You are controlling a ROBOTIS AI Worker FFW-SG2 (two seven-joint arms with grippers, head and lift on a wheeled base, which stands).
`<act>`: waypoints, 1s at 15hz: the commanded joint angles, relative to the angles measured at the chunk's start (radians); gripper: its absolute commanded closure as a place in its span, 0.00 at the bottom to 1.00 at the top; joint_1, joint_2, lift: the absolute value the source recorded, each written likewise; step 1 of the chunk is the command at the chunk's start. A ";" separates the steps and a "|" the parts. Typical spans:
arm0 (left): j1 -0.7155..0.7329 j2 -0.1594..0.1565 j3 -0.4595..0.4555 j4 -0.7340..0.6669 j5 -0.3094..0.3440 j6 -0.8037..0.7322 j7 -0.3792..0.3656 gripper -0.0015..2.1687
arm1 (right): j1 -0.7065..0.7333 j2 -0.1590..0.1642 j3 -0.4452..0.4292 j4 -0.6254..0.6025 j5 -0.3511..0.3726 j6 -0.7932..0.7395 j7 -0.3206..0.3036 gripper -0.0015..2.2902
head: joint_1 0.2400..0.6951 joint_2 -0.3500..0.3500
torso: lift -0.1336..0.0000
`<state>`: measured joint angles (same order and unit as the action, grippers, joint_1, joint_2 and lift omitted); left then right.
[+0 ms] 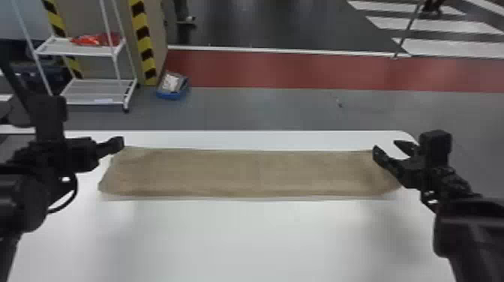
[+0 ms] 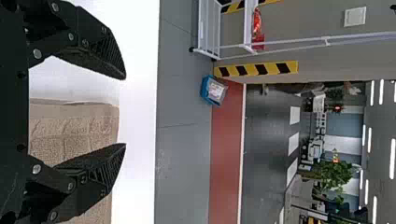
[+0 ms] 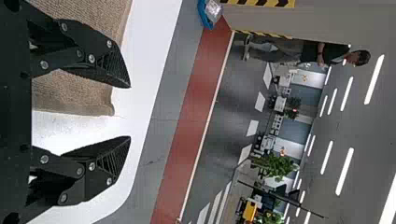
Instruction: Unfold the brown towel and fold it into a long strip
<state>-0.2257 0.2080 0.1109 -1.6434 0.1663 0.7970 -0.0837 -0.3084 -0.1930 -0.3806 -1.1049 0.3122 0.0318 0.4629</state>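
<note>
From where I stood, the brown towel (image 1: 255, 174) lay as 1 long, low strip, its 2 long sides running between the robot's left and right. Underneath the towel was a white table (image 1: 240, 240), with a wide bare stretch on the robot's side of the cloth and a narrower white margin beyond it. The towel looked mostly smooth, with a few soft ripples; a paler layer peeked out along its near long side, and both short ends slanted. At the towel's left end, by the far corner, I saw the left gripper (image 1: 120, 143), its 2 black fingers spread wide with nothing between them and the towel's end below. The right gripper (image 1: 386, 145) was over the towel's right end, also by the far corner, with its 2 fingers well apart and no cloth pinched. I couldn't tell whether any fingertip touched the fabric. Past the towel and the table, grey floor (image 1: 262, 108) gave way to a red floor band (image 1: 300, 71). Beyond the towel's left half stood a white shelf rack (image 1: 93, 92) with a red item (image 1: 95, 39) on its upper shelf, and a blue bin (image 1: 168, 94) sat on the floor just beside a yellow-and-black striped band (image 1: 144, 48).
</note>
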 commanded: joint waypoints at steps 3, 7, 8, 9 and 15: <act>0.034 0.011 0.044 -0.024 0.076 -0.006 -0.008 0.03 | 0.074 -0.017 -0.017 -0.093 -0.065 0.020 0.016 0.02 | 1.00 0.37 | 0.07; 0.071 0.047 0.145 -0.036 0.257 0.031 -0.056 0.03 | 0.183 -0.017 -0.070 -0.225 -0.160 0.099 0.066 0.04 | 1.00 0.37 | 0.07; 0.075 0.048 0.154 -0.036 0.268 0.043 -0.065 0.03 | 0.203 -0.017 -0.089 -0.243 -0.193 0.133 0.105 0.05 | 1.00 0.36 | 0.07; 0.085 0.050 0.159 -0.036 0.272 0.055 -0.071 0.03 | 0.213 -0.016 -0.113 -0.250 -0.222 0.173 0.140 0.06 | 1.00 0.36 | 0.07; 0.134 0.054 0.182 -0.016 0.272 0.067 -0.099 0.04 | 0.206 -0.016 -0.149 -0.248 -0.265 0.238 0.198 0.08 | 1.00 0.35 | 0.07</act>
<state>-0.0968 0.2623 0.2928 -1.6667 0.4420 0.8651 -0.1802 -0.0947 -0.2091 -0.5347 -1.3543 0.0457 0.2604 0.6577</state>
